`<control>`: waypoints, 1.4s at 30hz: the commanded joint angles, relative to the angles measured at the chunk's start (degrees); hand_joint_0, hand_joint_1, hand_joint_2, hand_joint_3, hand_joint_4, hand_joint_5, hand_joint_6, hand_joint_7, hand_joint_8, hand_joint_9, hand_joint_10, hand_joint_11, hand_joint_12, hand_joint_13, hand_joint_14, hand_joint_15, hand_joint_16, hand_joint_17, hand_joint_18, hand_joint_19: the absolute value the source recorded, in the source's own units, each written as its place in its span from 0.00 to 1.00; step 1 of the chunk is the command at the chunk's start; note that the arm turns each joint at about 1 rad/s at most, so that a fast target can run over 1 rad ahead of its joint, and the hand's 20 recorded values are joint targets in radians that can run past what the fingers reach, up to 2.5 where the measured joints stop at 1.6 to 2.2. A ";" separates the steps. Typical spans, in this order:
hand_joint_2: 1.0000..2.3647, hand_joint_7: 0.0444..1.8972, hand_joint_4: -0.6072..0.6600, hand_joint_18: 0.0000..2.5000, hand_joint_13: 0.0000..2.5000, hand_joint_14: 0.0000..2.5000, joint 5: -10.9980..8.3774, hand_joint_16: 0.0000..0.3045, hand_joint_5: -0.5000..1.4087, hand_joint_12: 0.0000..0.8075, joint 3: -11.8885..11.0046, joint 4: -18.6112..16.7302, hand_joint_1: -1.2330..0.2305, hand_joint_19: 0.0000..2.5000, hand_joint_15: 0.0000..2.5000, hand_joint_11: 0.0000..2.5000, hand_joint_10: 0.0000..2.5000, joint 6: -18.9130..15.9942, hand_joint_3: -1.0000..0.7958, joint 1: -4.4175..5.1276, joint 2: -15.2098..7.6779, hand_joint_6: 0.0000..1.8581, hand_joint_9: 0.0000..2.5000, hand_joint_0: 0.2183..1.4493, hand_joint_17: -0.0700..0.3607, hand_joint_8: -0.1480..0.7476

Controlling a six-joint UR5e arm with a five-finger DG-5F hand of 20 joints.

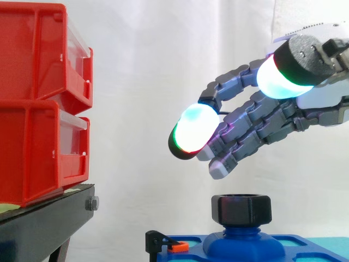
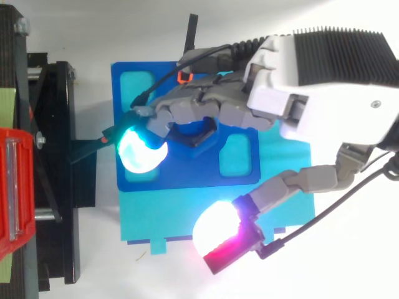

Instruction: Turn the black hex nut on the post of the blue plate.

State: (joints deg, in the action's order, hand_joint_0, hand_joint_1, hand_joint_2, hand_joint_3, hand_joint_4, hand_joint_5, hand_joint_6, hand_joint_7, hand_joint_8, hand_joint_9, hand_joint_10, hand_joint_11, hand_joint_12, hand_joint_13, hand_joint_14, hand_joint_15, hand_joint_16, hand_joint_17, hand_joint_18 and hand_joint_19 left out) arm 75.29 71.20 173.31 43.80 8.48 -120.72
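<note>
Hand: fingers loosely spread, thumb held wide, gripping nothing, clear above the work. Nut: just beneath the fingers, seated on the post of the plate. The hand should likely descend centred and close evenly on opposite flats before twisting.

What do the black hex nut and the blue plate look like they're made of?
The black hex nut is probably plastic: matte black, faint sheen, softened edges, no metallic glint. The blue plate is likely plastic too, moulded or printed: uniform saturated blue, smooth satin surface, rounded cutouts, a domed boss under the nut. Look alone cannot confirm either.
</note>
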 commanded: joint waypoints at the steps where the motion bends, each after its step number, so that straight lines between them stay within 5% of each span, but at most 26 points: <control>1: 0.00 0.37 0.59 0.07 0.17 0.00 -0.14 0.17 0.15 0.43 -0.45 -0.25 0.43 0.09 0.07 0.03 0.00 0.32 0.28 0.05 -0.49 0.27 0.20 0.19 0.43 0.42; 11: 0.00 0.37 0.60 0.08 0.18 0.00 -0.14 0.17 0.15 0.44 -0.45 -0.52 0.43 0.09 0.07 0.03 0.00 2.25 0.28 -0.04 -1.19 0.27 0.20 0.19 0.43 0.43; 17: 0.00 0.38 0.60 0.08 0.18 0.00 3.03 0.17 0.16 0.44 -3.09 0.01 0.43 0.09 0.07 0.04 0.00 1.99 0.28 -1.27 -4.70 0.27 0.21 0.20 0.43 0.43; 22: 0.00 0.37 0.60 0.08 0.18 0.00 4.26 0.17 0.16 0.44 -4.58 2.82 0.44 0.09 0.07 0.03 0.00 3.83 0.28 -1.80 -4.70 0.27 0.21 0.19 0.43 0.43; 29: 0.00 0.38 0.60 0.08 0.18 0.00 4.43 0.17 0.16 0.44 -4.58 2.65 0.44 0.09 0.07 0.03 0.00 4.71 0.28 -2.06 -4.70 0.27 0.21 0.20 0.43 0.43; 42: 0.00 0.41 0.63 0.08 0.18 0.00 5.22 0.17 0.16 0.44 -4.49 3.53 0.44 0.10 0.07 0.04 0.00 11.83 0.28 -3.55 -4.70 0.27 0.21 0.20 0.43 0.43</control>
State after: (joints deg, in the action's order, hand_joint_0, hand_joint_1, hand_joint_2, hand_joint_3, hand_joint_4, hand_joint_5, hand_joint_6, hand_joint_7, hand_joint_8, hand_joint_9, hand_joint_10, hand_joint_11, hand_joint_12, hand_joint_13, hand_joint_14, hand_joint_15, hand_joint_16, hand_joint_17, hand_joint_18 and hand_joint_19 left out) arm 80.05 66.62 176.61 54.51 5.21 -125.44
